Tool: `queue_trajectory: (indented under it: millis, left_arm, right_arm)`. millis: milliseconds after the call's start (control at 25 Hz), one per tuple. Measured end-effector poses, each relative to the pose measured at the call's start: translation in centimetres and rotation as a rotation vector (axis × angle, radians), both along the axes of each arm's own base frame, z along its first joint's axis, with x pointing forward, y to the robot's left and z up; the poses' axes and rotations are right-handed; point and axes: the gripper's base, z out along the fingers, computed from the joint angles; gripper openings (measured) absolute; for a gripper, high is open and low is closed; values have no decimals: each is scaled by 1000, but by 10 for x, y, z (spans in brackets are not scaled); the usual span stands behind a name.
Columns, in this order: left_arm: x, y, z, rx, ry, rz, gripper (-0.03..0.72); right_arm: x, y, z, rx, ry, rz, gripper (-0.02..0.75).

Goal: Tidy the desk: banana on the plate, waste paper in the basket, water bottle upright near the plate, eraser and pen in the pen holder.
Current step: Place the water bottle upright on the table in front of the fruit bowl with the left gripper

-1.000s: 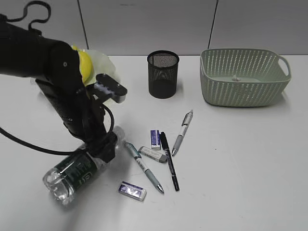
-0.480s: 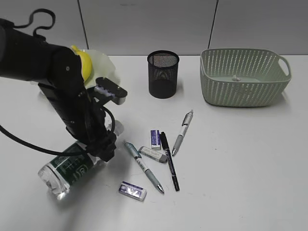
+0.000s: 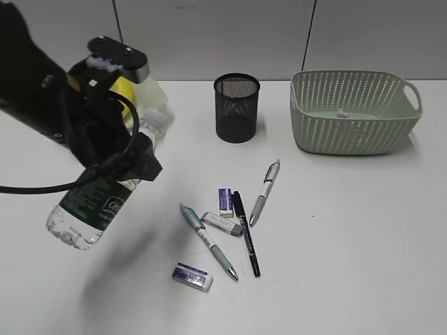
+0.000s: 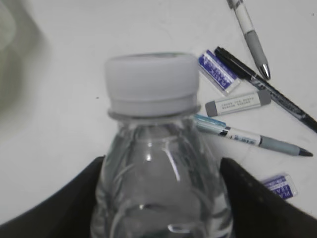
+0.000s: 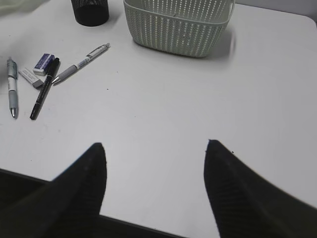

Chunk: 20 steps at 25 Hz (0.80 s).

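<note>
My left gripper (image 3: 120, 169) is shut on the clear water bottle (image 3: 89, 207), holding it off the desk (image 3: 335, 244), tilted with its cap up toward the plate (image 3: 156, 95). In the left wrist view the bottle (image 4: 151, 99) fills the space between the black fingers (image 4: 59, 203). The yellow banana (image 3: 124, 89) lies on the plate, partly hidden by the arm. Three pens (image 3: 245, 232) and three erasers (image 3: 225, 200) lie mid-desk in front of the black mesh pen holder (image 3: 237, 108). My right gripper (image 5: 154, 148) hangs open over bare desk. I cannot make out the waste paper for certain.
The pale green basket (image 3: 355, 112) stands at the back right, with a small pale lump on its floor. A grey wall runs behind the desk. The left arm's cable hangs low at the left edge.
The left gripper has lifted the water bottle off the desk, up and back toward the plate, swinging its cap end upward. The right gripper has not moved.
</note>
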Motion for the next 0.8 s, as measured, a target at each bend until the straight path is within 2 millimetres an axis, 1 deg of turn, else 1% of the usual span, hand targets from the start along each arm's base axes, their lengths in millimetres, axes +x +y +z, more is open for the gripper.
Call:
queue_trajectory:
  millis: [80, 160, 200, 240, 360, 440, 520, 640, 800]
  left_arm:
    - [-12, 9, 3, -56, -70, 35, 490]
    - [-27, 20, -1, -122, -151, 90, 490]
    - [-32, 25, 1, -177, -214, 133, 490]
    - [-40, 32, -1, -226, -255, 187, 490]
    - [-52, 54, -4, -363, -436, 376, 490]
    - [-54, 64, -7, -410, -527, 461, 490]
    - [-52, 66, -7, -434, -584, 483, 490]
    - [-44, 60, -9, -457, -683, 432, 490]
    - [-31, 52, -18, -493, -817, 379, 490]
  right_arm:
    - [0, 0, 0, 0, 0, 0, 494]
    - [0, 0, 0, 1, 0, 1, 494]
    - [0, 0, 0, 1, 0, 0, 494]
    - [0, 0, 0, 1, 0, 0, 494]
    - [0, 0, 0, 1, 0, 0, 494]
    - [0, 0, 0, 1, 0, 0, 494]
    - [0, 0, 0, 1, 0, 0, 494]
    - [0, 0, 0, 1, 0, 0, 494]
    - [0, 0, 0, 1, 0, 0, 494]
